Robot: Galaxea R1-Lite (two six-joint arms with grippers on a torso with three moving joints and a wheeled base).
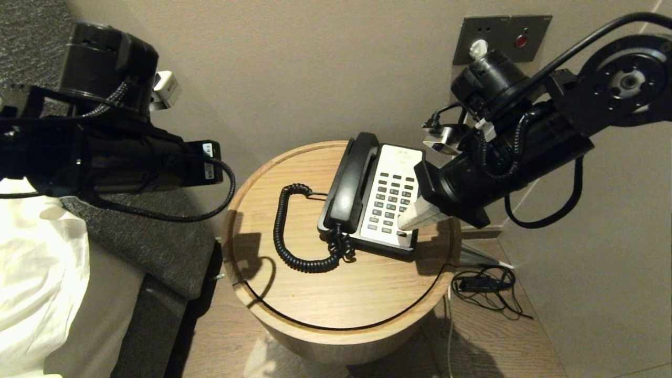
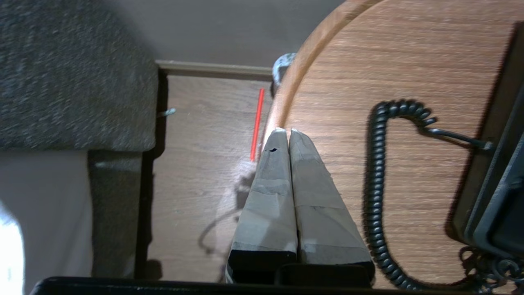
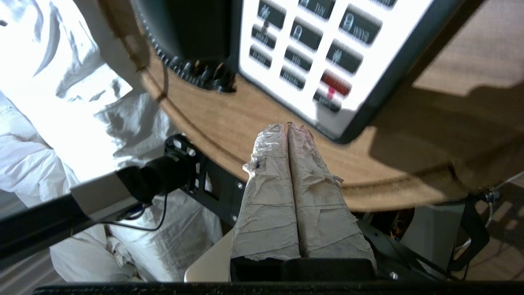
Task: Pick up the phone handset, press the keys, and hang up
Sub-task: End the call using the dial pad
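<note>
Right gripper (image 1: pixel 403 223), fingers pressed together, hovers at the keypad's (image 1: pixel 391 202) near right corner; handset (image 1: pixel 350 181) rests cradled, left gripper (image 2: pixel 285 133) closed at the table's (image 1: pixel 336 294) left edge. Pressing a key seemingly comes next.

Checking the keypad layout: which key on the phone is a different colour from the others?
The red key, in the keypad's end rows by the right gripper; every other key is dark grey.

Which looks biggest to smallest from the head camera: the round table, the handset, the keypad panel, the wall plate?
1. Round table
2 and 3. Handset and keypad panel: too alike to rank
4. Wall plate, though it sits farther away, so this is unsure
</note>
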